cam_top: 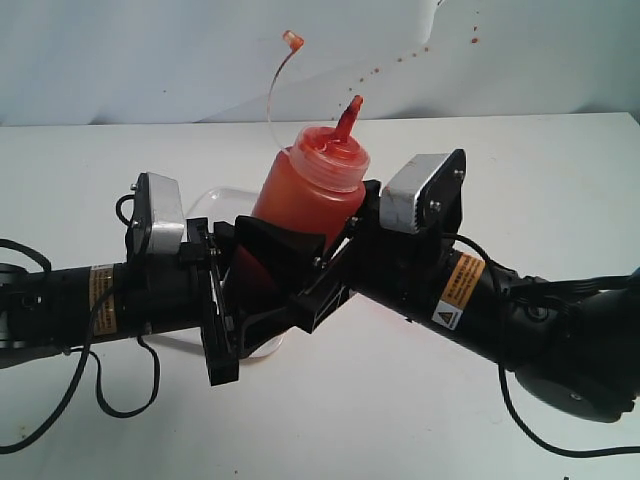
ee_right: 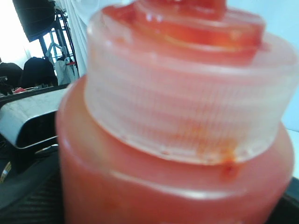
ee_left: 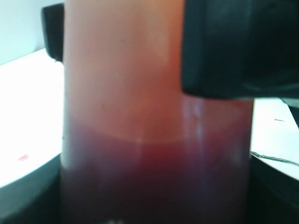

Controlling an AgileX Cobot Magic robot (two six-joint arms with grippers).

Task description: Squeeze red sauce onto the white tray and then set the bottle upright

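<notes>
Orange-red bottle, darker red below, red nozzle

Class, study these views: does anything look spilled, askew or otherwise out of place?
Yes. Red specks trail across the white backdrop, like splatter. The bottle leans sideways, its cap dangling off.

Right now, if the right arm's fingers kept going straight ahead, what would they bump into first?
The bottle: it already sits between those fingers, with the left gripper seemingly just beyond.

The bottle sits tilted between the left end effector and the right end effector.
</notes>
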